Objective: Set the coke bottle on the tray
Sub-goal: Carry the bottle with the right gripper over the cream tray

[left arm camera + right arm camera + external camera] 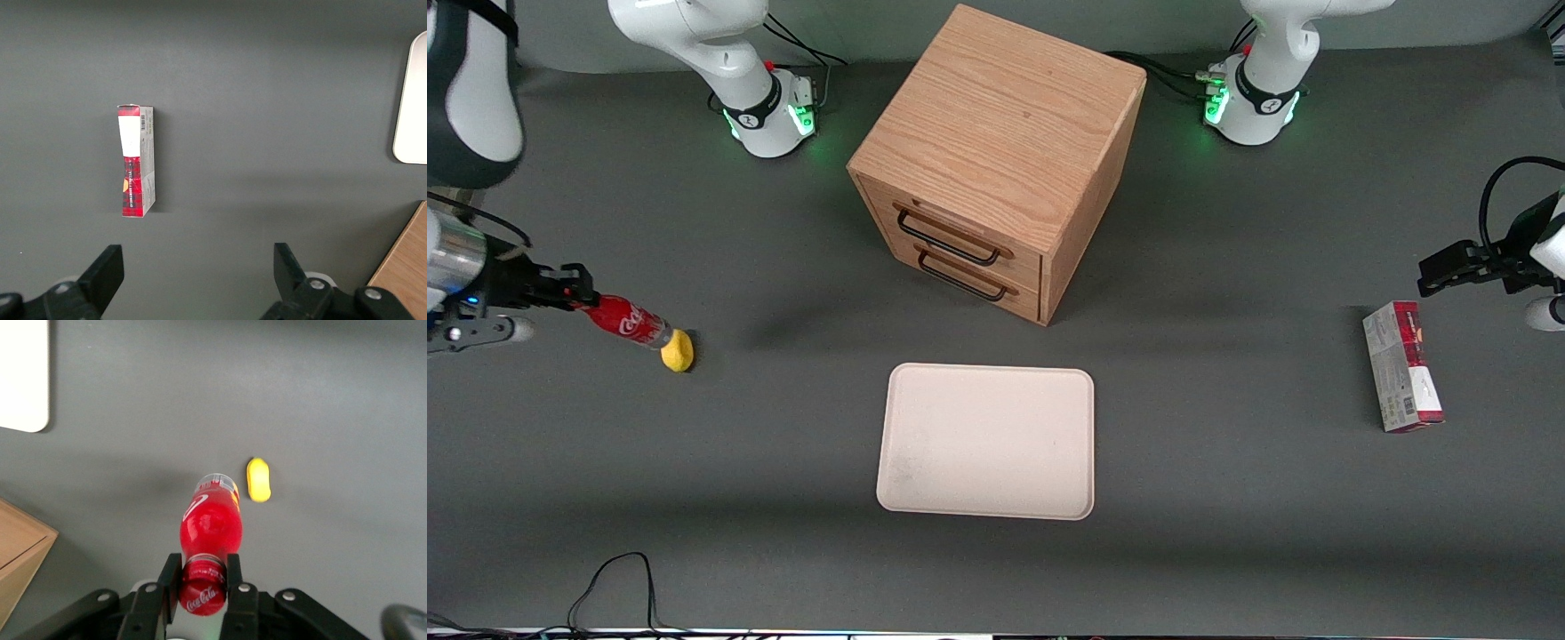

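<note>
My gripper (580, 295) hangs above the table at the working arm's end, shut on the red cap of the coke bottle (624, 322). The bottle is lifted off the table and tilted, its clear base pointing down toward a small yellow lump (678, 350). In the right wrist view the black fingers (235, 581) clamp the cap of the coke bottle (210, 527) from both sides, and my gripper (202, 579) sits above the grey surface. The cream-white tray (985, 440) lies flat near the middle of the table, nearer the front camera than the cabinet, with nothing on it.
A wooden two-drawer cabinet (996, 160) stands mid-table, its drawers facing the tray. The yellow lump (259, 479) lies on the table just under the bottle's base. A red-and-grey carton (1401, 366) lies toward the parked arm's end. Cables (609, 582) trail at the table's front edge.
</note>
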{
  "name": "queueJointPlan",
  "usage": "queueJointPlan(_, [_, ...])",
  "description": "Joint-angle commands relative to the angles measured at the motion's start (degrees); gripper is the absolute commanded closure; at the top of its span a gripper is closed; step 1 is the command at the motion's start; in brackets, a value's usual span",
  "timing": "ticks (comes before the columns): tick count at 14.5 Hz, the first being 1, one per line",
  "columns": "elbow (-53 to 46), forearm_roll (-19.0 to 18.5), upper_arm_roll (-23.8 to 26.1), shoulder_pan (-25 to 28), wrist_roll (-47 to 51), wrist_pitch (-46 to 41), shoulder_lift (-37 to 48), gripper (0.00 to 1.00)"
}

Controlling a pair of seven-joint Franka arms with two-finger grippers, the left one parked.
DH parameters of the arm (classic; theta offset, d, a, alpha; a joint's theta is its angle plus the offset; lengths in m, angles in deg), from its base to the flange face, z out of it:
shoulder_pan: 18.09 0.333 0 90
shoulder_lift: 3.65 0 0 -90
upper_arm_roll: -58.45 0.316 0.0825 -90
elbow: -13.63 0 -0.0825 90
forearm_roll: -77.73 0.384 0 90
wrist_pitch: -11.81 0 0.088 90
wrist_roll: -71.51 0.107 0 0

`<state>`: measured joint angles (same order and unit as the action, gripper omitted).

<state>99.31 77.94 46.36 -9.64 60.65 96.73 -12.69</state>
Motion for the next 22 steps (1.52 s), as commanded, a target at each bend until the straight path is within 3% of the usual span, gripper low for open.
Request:
queueJointPlan(1, [-22.9,2.7,-0.4,-0.2,2.1,-13.2,-12.8,1.0])
queueJointPlan(6, [-27.0,2.9,0.1,0.0,5.6,-13.8,-16.2,1.0])
queueJointPlan(10, [-35.1,2.8,9.6,0.0,22.0,-11.0,-25.0,1.0])
queueJointPlan(15, [-35.8,2.5,18.4,1.2,41.5,4.0,-31.7,1.0])
queueJointPlan(19, [-35.8,1.9,18.2,5.7,53.5,19.0,-37.6,1.0])
queueJointPlan(22, [-35.8,-0.7,18.1,7.9,57.2,24.1,-40.6,1.0])
